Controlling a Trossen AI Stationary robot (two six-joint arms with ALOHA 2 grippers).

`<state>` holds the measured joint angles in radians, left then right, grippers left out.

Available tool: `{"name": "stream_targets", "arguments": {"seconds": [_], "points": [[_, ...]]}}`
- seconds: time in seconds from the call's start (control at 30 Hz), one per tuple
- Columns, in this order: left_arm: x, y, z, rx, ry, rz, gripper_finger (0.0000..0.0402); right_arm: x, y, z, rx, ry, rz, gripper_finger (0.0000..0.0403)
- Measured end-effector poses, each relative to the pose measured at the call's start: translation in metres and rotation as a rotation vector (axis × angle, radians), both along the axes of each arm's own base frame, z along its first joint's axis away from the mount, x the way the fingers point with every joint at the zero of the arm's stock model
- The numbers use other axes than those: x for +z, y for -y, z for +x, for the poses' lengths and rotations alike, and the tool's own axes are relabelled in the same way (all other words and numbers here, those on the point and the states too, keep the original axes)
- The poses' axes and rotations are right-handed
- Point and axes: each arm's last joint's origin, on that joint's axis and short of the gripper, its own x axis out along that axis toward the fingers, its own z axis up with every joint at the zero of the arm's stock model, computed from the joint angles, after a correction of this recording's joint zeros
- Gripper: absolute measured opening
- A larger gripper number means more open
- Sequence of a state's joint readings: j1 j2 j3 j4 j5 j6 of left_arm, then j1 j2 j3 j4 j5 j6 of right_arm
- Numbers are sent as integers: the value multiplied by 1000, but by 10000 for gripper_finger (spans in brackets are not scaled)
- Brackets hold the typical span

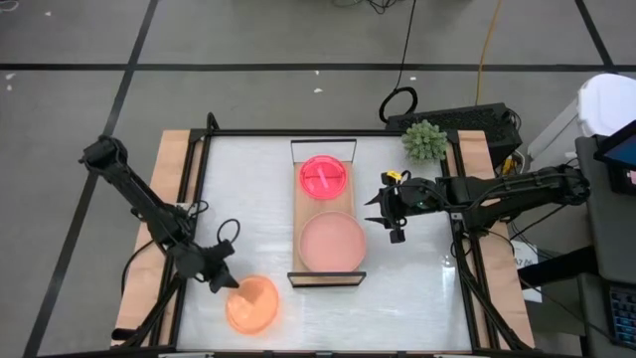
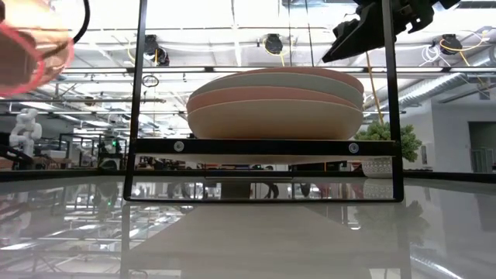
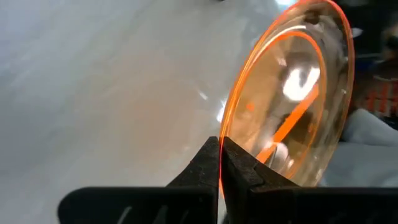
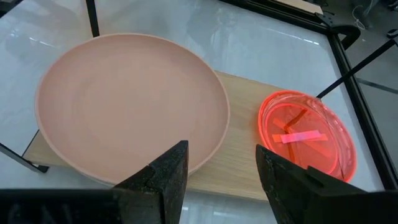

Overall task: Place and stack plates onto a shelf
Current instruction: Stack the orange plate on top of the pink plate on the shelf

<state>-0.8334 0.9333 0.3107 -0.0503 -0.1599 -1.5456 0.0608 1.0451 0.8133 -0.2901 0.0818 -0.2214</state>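
Observation:
A translucent orange plate (image 1: 253,304) hangs over the table's near left part, with my left gripper (image 1: 230,285) shut on it. In the low view the orange plate (image 2: 23,46) shows high up and tilted. The light-wood shelf (image 1: 343,206) stands in the table's middle. On it rest a stack of larger plates with a dusty-pink one (image 1: 333,244) on top, and a small hot-pink plate (image 1: 325,177) at its far end. My right gripper (image 1: 394,215) hovers open just right of the shelf, holding nothing. My left gripper pinches the orange plate's rim (image 3: 222,127) between its two fingers (image 3: 205,165). The fingers come from the table's left, slanting down. The plate juts out beyond the fingertips, tilted and lifted clear of the table.
A spiky green plant (image 1: 425,140) stands at the far right corner. A black frame (image 1: 204,149) runs around the white table top, with wooden edges (image 1: 171,179) outside it. Bare table top lies between the shelf and the left arm.

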Motion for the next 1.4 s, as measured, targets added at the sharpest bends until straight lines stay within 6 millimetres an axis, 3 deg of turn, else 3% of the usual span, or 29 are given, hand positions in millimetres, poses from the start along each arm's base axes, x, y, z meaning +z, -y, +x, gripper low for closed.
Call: {"name": "stream_targets", "arguments": {"seconds": [0.63, 1.07, 1.4], "points": [[40, -40, 5, 59, 353, 55, 4, 0, 0, 0, 2, 0, -3, 169], [47, -70, 18, 149, 466, 276, 4, 0, 0, 0, 2, 0, -3, 169], [75, -90, 27, 176, 565, 384, 3, 0, 0, 0, 6, -1, -10, 169]]}}
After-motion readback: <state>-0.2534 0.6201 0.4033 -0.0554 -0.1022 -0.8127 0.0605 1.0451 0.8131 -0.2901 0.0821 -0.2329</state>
